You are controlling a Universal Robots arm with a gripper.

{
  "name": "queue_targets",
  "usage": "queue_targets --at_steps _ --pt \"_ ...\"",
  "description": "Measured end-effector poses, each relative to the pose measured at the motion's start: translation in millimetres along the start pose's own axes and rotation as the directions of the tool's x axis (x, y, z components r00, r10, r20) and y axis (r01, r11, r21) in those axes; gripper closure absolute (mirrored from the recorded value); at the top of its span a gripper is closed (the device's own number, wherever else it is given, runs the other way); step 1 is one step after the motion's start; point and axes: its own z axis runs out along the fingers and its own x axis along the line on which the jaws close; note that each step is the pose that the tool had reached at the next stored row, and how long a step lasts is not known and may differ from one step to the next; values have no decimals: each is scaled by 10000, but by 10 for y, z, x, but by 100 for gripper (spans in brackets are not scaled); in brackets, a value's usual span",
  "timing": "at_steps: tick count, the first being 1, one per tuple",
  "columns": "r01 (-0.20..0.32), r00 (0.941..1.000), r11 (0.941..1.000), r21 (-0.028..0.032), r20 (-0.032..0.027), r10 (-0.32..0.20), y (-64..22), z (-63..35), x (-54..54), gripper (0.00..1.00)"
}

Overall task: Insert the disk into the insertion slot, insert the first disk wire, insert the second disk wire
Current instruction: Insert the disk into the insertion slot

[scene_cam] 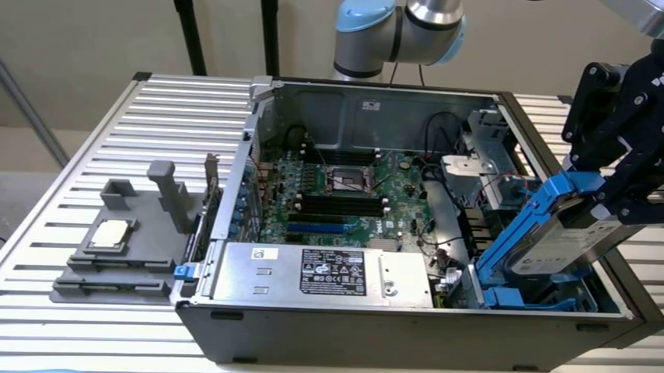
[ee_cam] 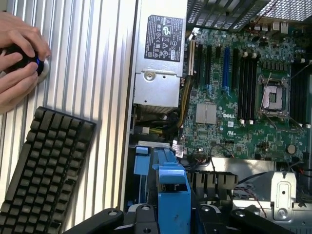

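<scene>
At the exterior view's left lies the dark grey plastic fixture tray [scene_cam: 114,256]; right of it, the silver box [scene_cam: 311,272] with a black-and-white label. Further right, at the case's near corner, the grey sheet-metal insertion slot [scene_cam: 511,298] meets the low end of the silver-grey disk [scene_cam: 565,237] in its blue carrier. Its long axis slants up and right into my black gripper [scene_cam: 610,196], clamped on it; the low end is hidden

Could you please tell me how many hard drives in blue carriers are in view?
1. The disk stands tilted at the exterior view's right, its upper end in the gripper, its lower end at the insertion slot. Others may be hidden inside the case.
</scene>
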Motion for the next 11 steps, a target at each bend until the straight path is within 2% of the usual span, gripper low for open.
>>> queue_targets --at_steps 11 --pt "-218 9998 9998 6 -23 218 -3 17 1 68"
